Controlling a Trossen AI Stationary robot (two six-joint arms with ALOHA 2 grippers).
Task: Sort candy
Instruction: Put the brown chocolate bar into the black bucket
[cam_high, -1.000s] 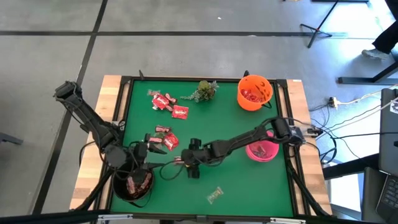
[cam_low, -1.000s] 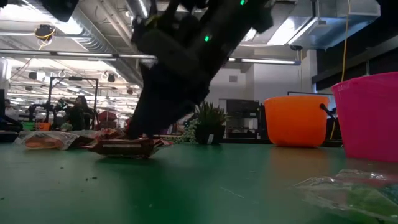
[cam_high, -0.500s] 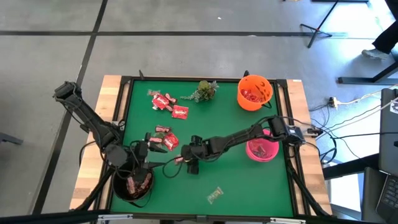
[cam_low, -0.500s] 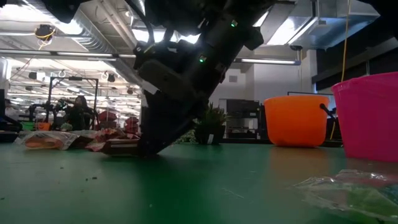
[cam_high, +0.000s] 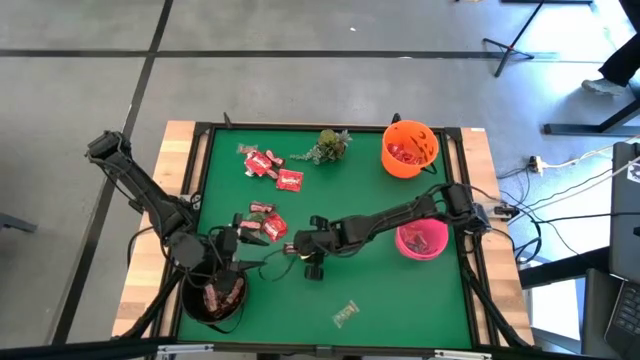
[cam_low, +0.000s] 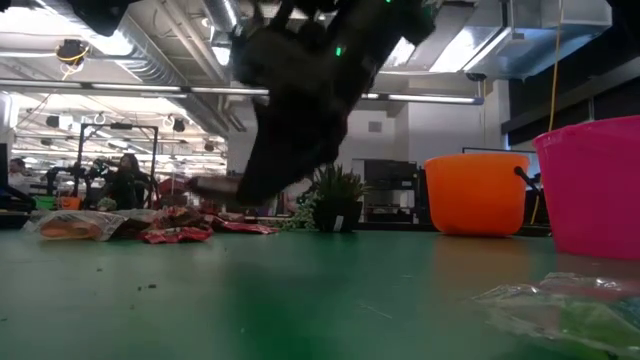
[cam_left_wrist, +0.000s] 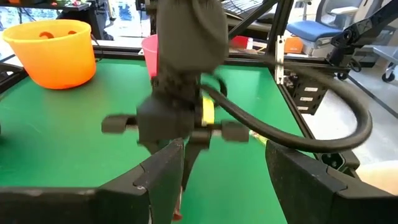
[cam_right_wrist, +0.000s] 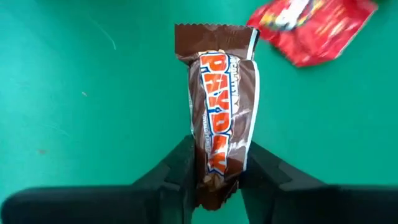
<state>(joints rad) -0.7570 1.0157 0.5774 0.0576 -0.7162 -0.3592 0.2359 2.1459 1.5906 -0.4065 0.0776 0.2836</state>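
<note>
Pickup looks done: the right gripper (cam_right_wrist: 214, 177) pinches a brown bar (cam_right_wrist: 221, 118) by one end, lifted clear of the mat (cam_high: 380, 290) near the loose red candy (cam_high: 262, 225). Next comes carrying it to the black bowl (cam_high: 195, 312) holding similar bars. That arm stretches low across mid-table. The left gripper (cam_left_wrist: 217, 177) waits spread over that bowl.

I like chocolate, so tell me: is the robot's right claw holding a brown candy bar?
Yes, the right gripper pinches the end of a brown candy bar between its fingers.
</note>
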